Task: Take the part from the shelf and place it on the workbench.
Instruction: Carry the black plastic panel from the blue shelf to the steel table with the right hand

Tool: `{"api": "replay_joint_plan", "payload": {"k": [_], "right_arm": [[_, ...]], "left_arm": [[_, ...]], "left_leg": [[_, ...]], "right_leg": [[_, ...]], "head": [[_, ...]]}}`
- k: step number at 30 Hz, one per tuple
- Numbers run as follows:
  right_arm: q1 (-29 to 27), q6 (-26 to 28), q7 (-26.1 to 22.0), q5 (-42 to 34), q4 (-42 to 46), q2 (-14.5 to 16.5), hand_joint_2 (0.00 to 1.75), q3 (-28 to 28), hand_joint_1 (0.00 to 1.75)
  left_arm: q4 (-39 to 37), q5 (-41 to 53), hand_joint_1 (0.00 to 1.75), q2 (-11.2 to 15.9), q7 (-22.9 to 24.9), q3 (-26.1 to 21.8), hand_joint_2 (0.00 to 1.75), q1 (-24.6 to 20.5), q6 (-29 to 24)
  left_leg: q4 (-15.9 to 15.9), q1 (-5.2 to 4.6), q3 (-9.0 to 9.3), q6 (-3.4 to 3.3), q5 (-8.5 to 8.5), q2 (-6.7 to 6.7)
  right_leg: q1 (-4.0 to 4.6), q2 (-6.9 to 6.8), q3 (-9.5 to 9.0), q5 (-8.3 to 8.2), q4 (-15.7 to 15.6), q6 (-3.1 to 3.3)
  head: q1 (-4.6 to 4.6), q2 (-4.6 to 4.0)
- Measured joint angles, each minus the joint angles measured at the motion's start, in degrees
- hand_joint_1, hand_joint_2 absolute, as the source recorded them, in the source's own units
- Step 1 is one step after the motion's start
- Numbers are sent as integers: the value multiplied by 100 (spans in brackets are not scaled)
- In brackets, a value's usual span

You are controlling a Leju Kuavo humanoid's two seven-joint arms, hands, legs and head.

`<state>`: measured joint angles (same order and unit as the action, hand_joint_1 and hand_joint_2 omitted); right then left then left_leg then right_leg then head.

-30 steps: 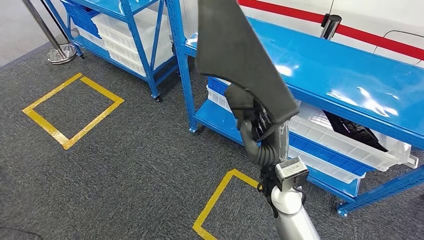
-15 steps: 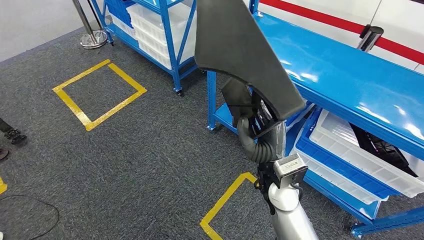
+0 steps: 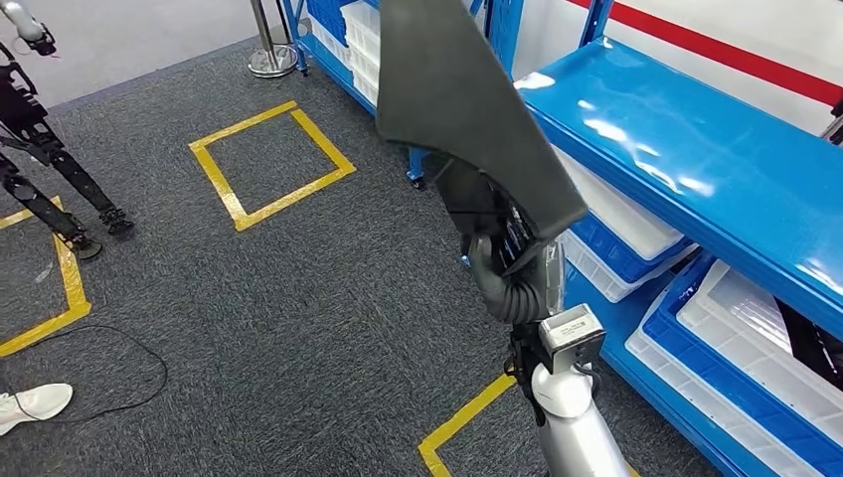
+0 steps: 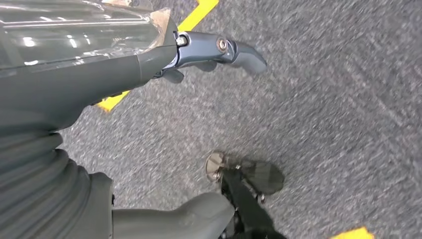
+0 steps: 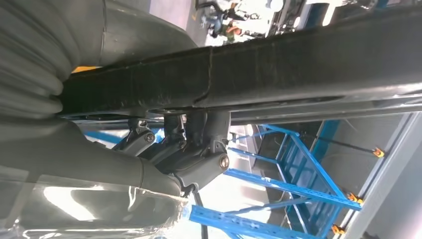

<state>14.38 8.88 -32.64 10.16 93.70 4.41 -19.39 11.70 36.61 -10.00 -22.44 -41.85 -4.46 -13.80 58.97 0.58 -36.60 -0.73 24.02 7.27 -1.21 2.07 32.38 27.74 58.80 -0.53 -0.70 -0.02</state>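
Head view: the part (image 3: 467, 109) is held up high in the right hand (image 3: 494, 231), well above the grey carpet (image 3: 298, 298), so it's already off the shelf and this looks like the carry leg of the job. The blue shelf unit (image 3: 696, 149) runs along the right side, with white bins (image 3: 756, 338) on its lower level. To do this step well, the grip should be kept firm near the part's lower edge, and the wide end should be kept away from the shelf's blue uprights (image 3: 502, 25) while turning. It's a big flat piece, so it'll probably swing if the arm is jerked. The yellow floor squares (image 3: 268, 159) can likely be used as stopping marks. Another robot's legs (image 3: 45, 159) and a white shoe (image 3: 35, 402) are seen at the left edge, so that side needs some room too.

Left wrist view: the left hand (image 4: 219, 50) is hanging over the carpet with nothing in it, fingers loosely apart.

Right wrist view: the part (image 5: 278, 69) crosses the frame as a long dark bar, and dark fingers (image 5: 194, 144) are wrapped against its underside.

As for looks, the part is a dark grey, matte panel, thin and roughly triangular, wider at the top and narrowing toward the hand, with a slightly rough edge
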Motion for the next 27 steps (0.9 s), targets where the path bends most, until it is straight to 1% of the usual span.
{"api": "replay_joint_plan", "payload": {"k": [1, 2, 3, 4, 5, 6, 7, 8, 10, 11, 12, 13, 15, 16, 17, 18, 19, 20, 21, 22, 23, 24, 25, 26, 27], "right_arm": [[16, -11, -3, -1, -9, 19, 175, 1, 175], [29, -20, -5, -2, -15, 36, 175, 3, 175], [37, -26, -7, -3, -21, 48, 175, 6, 175], [39, -33, -9, -4, -29, 52, 175, 9, 175], [40, -40, -9, -3, -41, 52, 175, 11, 175], [39, -48, -9, -3, -55, 52, 175, 13, 175], [40, -55, -8, -2, -66, 54, 175, 13, 175], [43, -58, -8, -2, -73, 58, 175, 13, 175], [57, -62, -9, -2, -78, 72, 175, 13, 175], [67, -62, -9, -2, -78, 78, 175, 13, 175], [76, -62, -9, -2, -78, 82, 175, 14, 175], [83, -64, -8, -2, -79, 85, 175, 14, 175], [92, -70, -5, -1, -79, 104, 175, 14, 175], [96, -73, -2, 0, -81, 116, 175, 13, 175], [102, -75, -1, 2, -82, 126, 175, 12, 175], [107, -78, 1, 5, -83, 130, 175, 12, 175], [108, -79, 4, 13, -86, 128, 175, 11, 175], [102, -80, 11, 22, -91, 125, 175, 11, 175], [89, -82, 20, 32, -99, 120, 175, 10, 175], [76, -85, 32, 40, -109, 119, 175, 10, 175], [68, -93, 44, 47, -118, 119, 175, 9, 175], [67, -105, 53, 52, -123, 119, 175, 9, 175], [72, -121, 63, 58, -124, 119, 175, 9, 175], [79, -142, 69, 65, -126, 120, 175, 8, 175], [84, -160, 72, 74, -128, 122, 175, 5, 175]], "left_arm": [[-1, -1, 0, -7, 6, -1, 175, -1, -4], [-1, -1, 0, -13, 10, -1, 175, -8, -6], [-1, -1, 0, -20, 13, -1, 175, -17, -8], [-1, -1, 0, -27, 14, 0, 175, -25, -8], [-1, 0, 0, -32, 15, 1, 175, -29, -8], [-2, 0, 0, -36, 16, 1, 175, -30, -8], [-2, -1, 0, -38, 17, 1, 175, -29, -8], [-3, -2, 0, -39, 17, 1, 175, -29, -8], [-2, -2, 0, -39, 19, 0, 175, -39, -10], [-1, -2, 0, -39, 19, 0, 175, -49, -15], [-1, -2, 0, -39, 20, -1, 175, -58, -23], [-1, -2, 0, -39, 20, -2, 175, -63, -36], [0, -2, 0, -38, 22, -3, 175, -68, -64], [0, -3, 0, -43, 25, -3, 175, -66, -77], [1, -5, 0, -49, 30, -4, 175, -67, -90], [1, -7, 0, -55, 38, -4, 175, -74, -100], [0, -9, 0, -62, 49, -5, 175, -85, -107], [0, -10, 0, -66, 58, -5, 175, -98, -111], [-1, -11, 0, -69, 67, -5, 175, -109, -111], [-1, -11, 0, -72, 74, -5, 175, -114, -111], [-1, -11, 0, -75, 80, -6, 175, -113, -111], [-1, -11, 0, -77, 85, -7, 175, -112, -112], [-1, -11, 0, -78, 87, -7, 175, -112, -114], [-1, -11, 0, -79, 88, -8, 175, -113, -119], [0, -11, 0, -80, 89, -9, 175, -115, -128]], "left_leg": [[103, 3, -55, 24, 67, -144], [313, 5, -156, 44, 194, -335], [626, 5, -305, 64, 362, -540], [981, 19, -478, 84, 526, -640], [1292, 32, -630, 99, 644, -689], [1444, 41, -702, 104, 669, -708], [1382, 45, -662, 100, 597, -720], [1091, 44, -494, 82, 443, -757], [359, 4, -89, 12, 189, -967], [112, -28, 45, -27, 127, -1071], [12, -64, 87, -65, 122, -1128], [-1, -90, 83, -99, 113, -1114], [-58, -111, 94, -159, 91, -1002], [-105, -96, 124, -183, 63, -951], [-158, -76, 159, -211, 26, -902], [-199, -55, 186, -235, -7, -850], [-229, -38, 201, -253, -33, -782], [-236, -35, 197, -268, -43, -708], [-236, -34, 191, -268, -45, -625], [-234, -32, 189, -265, -47, -537], [-229, -27, 189, -256, -49, -447], [-220, -19, 191, -241, -48, -358], [-199, -9, 187, -216, -41, -272], [-157, -8, 169, -180, -26, -193], [-113, -10, 139, -140, -8, -125]], "right_leg": [[-7, -62, -5, -12, -12, 47], [-7, -128, -10, -16, -22, 89], [22, -196, -11, -12, -21, 122], [50, -271, -9, -6, -21, 148], [76, -350, -7, 1, -21, 160], [96, -428, -5, 5, -20, 166], [111, -502, -4, 9, -20, 171], [123, -571, -6, 13, -20, 174], [150, -694, -21, 20, -31, 173], [156, -745, -31, 23, -42, 162], [157, -795, -42, 26, -55, 141], [153, -847, -54, 28, -73, 114], [141, -941, -84, 35, -97, 62], [138, -890, -81, 51, -82, 42], [133, -758, -51, 107, 6, 37], [119, -585, 37, 211, 206, 45], [99, -407, 184, 361, 526, 60], [80, -301, 365, 528, 917, 75], [63, -258, 545, 659, 1281, 72], [46, -244, 662, 715, 1503, 45], [28, -237, 673, 673, 1499, -8], [3, -219, 575, 545, 1271, -77], [-35, -146, 400, 368, 883, -155], [-68, -19, 231, 214, 495, -211], [-90, 74, 104, 105, 212, -224]], "head": [[-19, 0], [-36, 0], [-52, -1], [-65, -1], [-64, -1], [-65, -1], [-65, -1], [-65, -1], [-55, -1], [-57, 0], [-54, 0], [-56, 1], [-63, 1], [-60, 1], [-58, 1], [-48, 1], [-35, 1], [-30, 1], [-17, 1], [-13, 1], [-12, 0], [-11, 1], [-10, 0], [-2, 1], [5, 1]]}}
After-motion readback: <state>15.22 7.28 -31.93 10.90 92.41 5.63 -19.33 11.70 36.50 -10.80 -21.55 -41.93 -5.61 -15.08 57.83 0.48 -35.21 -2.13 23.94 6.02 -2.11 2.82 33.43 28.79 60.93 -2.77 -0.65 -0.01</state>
